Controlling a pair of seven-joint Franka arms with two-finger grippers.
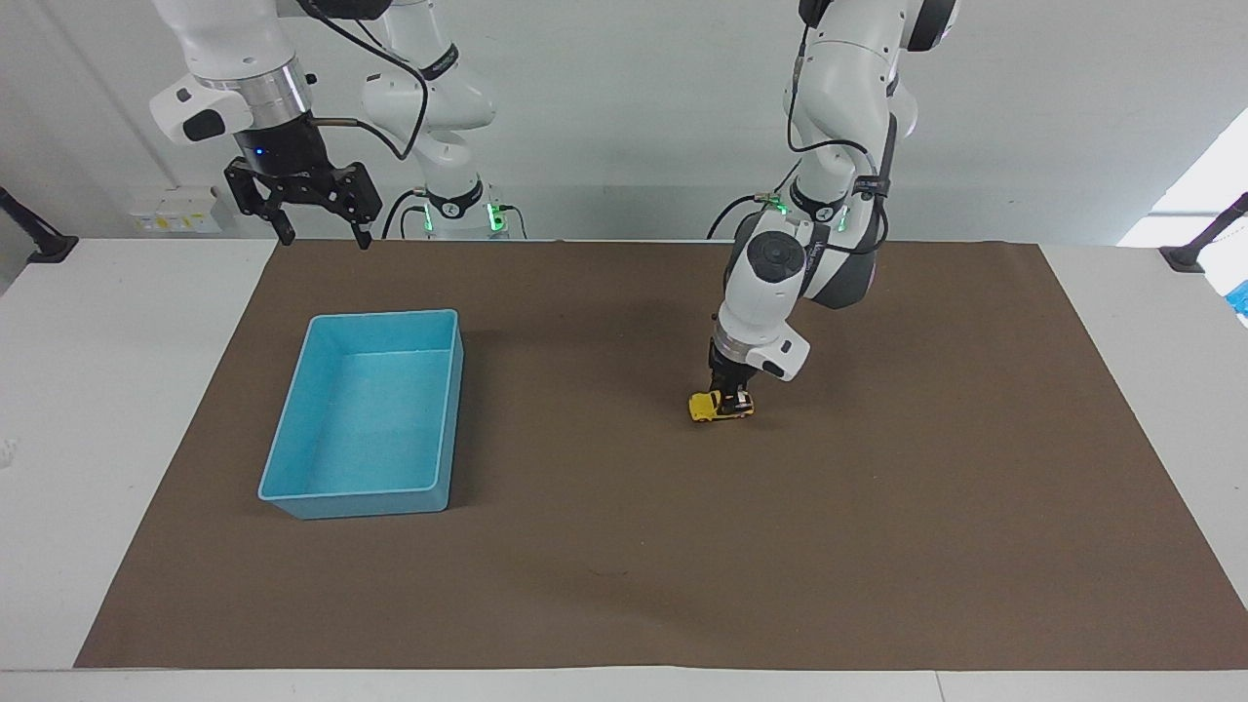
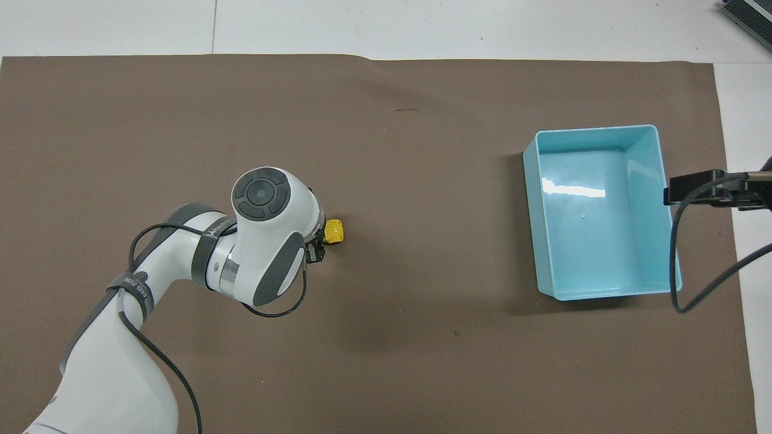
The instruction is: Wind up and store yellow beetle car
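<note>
Yellow beetle car (image 2: 333,231) sits mid-mat, partly under the left arm; blue bin (image 2: 603,211) near the mat's (image 2: 386,361) right-arm edge.

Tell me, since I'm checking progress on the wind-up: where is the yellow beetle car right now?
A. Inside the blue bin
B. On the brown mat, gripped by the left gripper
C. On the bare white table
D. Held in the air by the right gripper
B: the yellow beetle car sits on the brown mat with the left gripper shut on it; the blue bin is empty.

L gripper (image 1: 729,394) clamped, low; R gripper (image 1: 314,230) spread, raised.
</note>
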